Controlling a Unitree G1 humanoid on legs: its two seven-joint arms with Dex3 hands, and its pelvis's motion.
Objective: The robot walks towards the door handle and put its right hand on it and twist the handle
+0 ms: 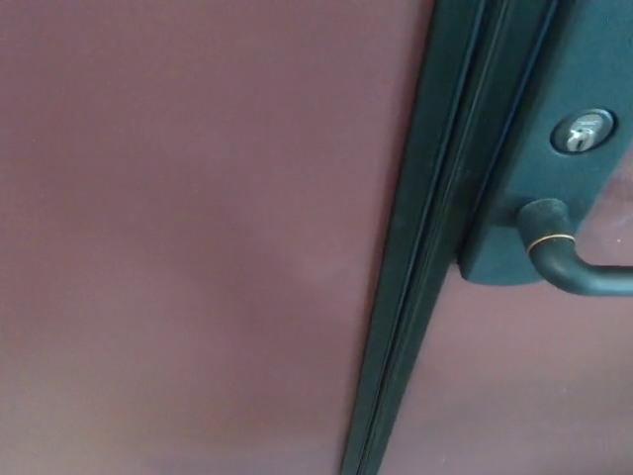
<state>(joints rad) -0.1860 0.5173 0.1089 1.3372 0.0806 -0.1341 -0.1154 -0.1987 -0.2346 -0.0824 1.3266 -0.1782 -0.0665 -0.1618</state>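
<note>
Head view: close to a maroon door [198,228]. A dark green frame strip [425,257] runs diagonally from the top right down to the bottom centre. At the right edge sits a dark green plate [584,79] carrying a silver keyhole [584,132]. The handle [574,259] is below the keyhole, dark, with a thin gold ring at its neck; its lever runs right, out of the picture. Neither robot hand shows, so their state cannot be told.

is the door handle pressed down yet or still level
Level, or nearly so: the door handle runs roughly horizontal from the dark plate to the right edge. No robot hand is in view on it.
</note>
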